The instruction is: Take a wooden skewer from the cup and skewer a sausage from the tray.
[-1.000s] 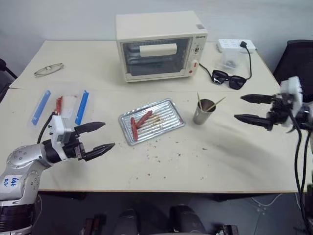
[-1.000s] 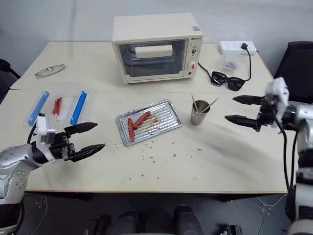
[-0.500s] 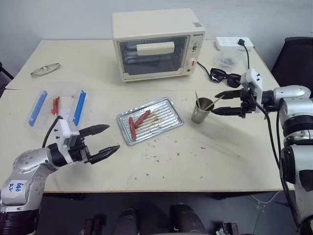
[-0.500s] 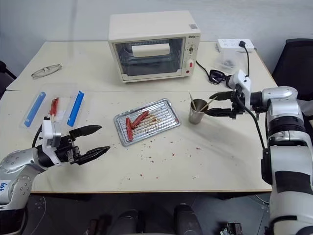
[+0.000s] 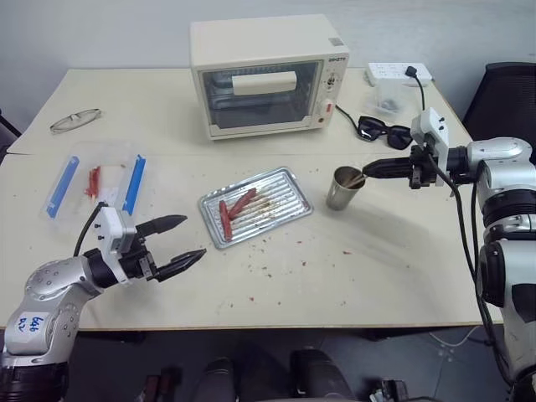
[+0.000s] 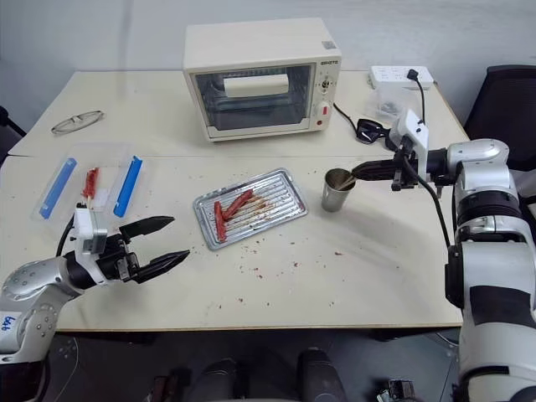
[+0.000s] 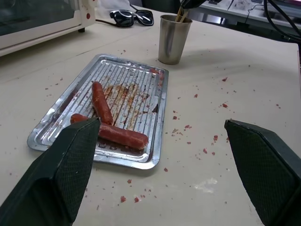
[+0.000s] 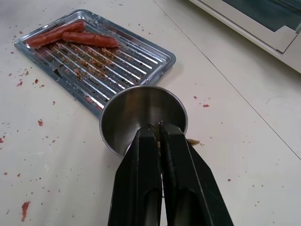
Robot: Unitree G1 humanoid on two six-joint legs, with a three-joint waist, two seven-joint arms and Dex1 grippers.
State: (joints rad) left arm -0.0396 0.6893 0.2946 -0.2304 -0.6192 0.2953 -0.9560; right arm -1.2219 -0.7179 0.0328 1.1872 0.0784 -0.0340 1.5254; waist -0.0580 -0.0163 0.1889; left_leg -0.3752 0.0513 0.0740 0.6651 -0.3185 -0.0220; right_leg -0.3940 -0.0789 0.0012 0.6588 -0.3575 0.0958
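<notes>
Pinching a skewer (image 8: 190, 141) at the cup (image 5: 342, 188) rim with right gripper (image 8: 156, 126) clenched, left gripper (image 5: 182, 239) spread idle near the tray (image 5: 289, 203) with sausages (image 5: 224, 219) beyond the cup; next, probably lifting it straight out without tipping cup.

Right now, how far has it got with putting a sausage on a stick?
Early. The right gripper has closed at the rim of the cup, apparently on a wooden skewer, which is not lifted out yet. The left gripper waits open near the tray. Both sausages lie there unpierced; the skewering is all still ahead.
</notes>
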